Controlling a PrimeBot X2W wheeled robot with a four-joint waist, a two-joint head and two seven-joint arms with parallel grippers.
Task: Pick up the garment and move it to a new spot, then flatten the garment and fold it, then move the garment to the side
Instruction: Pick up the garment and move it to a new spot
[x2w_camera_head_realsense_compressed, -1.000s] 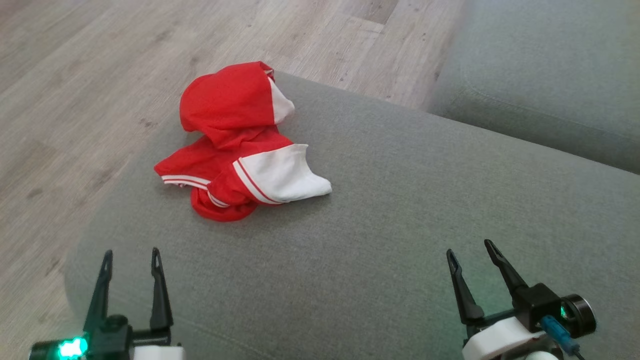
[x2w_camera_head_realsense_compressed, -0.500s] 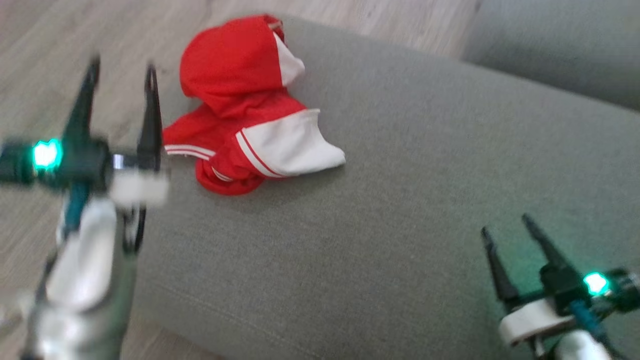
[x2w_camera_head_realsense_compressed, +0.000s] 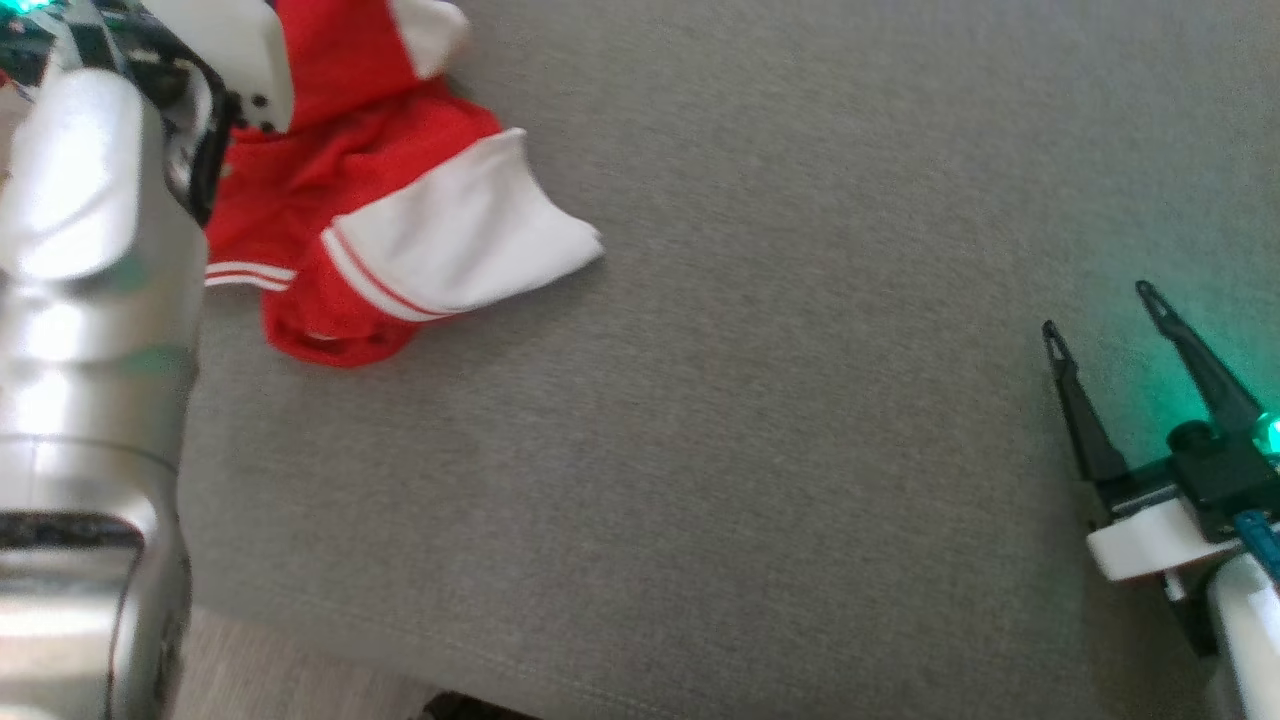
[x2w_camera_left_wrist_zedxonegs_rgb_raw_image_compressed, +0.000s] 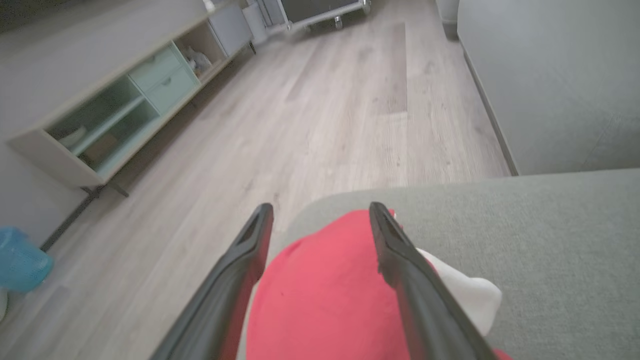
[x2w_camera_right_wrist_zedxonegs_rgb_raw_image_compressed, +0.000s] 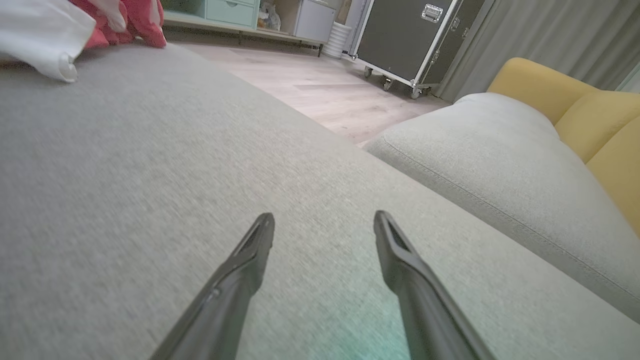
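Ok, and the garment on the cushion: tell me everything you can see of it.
The garment is a red piece with white panels and thin red-and-white stripe trim; the cloth looks thin and soft. It lies crumpled in a heap, not flattened, on the grey fabric cushion near its far left corner, one white panel spread toward the middle. The left gripper hangs open over its red mound, a finger to each side; whether they touch the cloth cannot be told.
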